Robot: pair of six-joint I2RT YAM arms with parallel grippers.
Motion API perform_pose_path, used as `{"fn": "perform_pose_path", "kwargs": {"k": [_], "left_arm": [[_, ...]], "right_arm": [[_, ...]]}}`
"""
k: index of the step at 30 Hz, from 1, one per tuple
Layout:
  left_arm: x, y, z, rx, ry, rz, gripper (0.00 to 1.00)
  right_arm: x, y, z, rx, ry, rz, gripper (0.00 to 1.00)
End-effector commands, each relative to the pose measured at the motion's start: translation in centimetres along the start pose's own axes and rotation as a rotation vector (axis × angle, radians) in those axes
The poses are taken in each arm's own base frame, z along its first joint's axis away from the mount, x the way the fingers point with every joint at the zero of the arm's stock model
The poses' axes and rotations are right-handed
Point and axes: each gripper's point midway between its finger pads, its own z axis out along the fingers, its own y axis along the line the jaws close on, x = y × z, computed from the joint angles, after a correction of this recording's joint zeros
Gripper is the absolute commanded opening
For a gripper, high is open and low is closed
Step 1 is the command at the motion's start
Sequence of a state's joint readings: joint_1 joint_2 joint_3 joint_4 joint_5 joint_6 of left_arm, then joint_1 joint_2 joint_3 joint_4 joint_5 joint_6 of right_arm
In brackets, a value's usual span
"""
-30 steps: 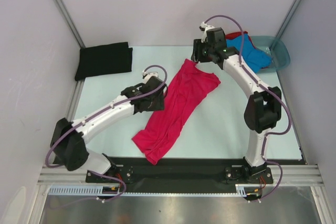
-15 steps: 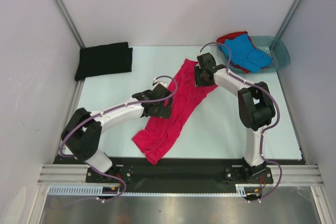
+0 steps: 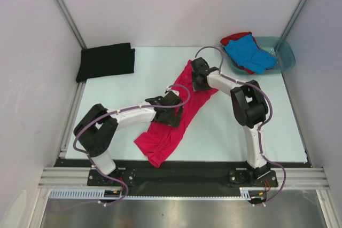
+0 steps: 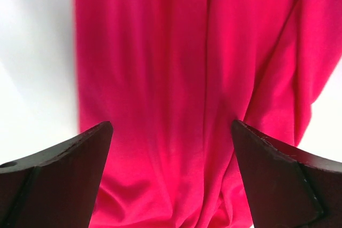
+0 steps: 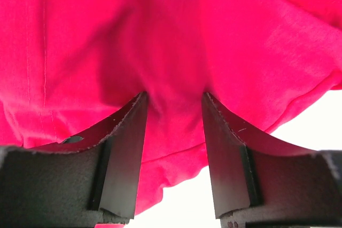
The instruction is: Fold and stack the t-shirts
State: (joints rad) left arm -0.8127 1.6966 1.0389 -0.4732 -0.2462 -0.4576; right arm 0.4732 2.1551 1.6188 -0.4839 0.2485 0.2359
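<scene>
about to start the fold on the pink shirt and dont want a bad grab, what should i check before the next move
1. left gripper open: ok, jaws wide above the pink shirt, about mid-length.
2. left gripper touching the cloth: cannot tell.
3. right gripper holding the shirt's far end: not yet, its jaws are part open over the cloth.
4. pink shirt lying flat: not ok, it is creased and its near end is crumpled.
5. black shirt folded and out of the way: ok, it is in the far left corner.
6. blue shirt in the basin: ok.
</scene>
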Motion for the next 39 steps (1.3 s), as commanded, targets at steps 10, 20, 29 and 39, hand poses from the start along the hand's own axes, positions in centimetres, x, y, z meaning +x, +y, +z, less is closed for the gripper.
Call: {"fn": "perform_pose_path", "kwargs": {"k": [10, 20, 29, 39], "left_arm": [[8.0, -3.6, 2.5, 0.105, 0.199, -0.006, 1.00], [10.2, -9.6, 1.5, 0.260, 0.252, -0.118, 1.00], [6.4, -18.3, -3.0, 0.614, 0.228, -0.198, 1.00], [1.5, -15.9, -5.1, 0.409, 0.012, -0.185, 1.00]], "right_arm": [[-0.9, 1.8, 4.4, 0.015, 0.078, -0.020, 0.50], [-2.6, 7.8, 7.1, -0.153, 0.123, -0.120, 0.55], [-3.2, 12.2, 6.8, -0.419, 0.101, -0.158, 0.62], [-6.7, 9.9, 3.8, -0.385, -0.045, -0.149, 0.63]]}}
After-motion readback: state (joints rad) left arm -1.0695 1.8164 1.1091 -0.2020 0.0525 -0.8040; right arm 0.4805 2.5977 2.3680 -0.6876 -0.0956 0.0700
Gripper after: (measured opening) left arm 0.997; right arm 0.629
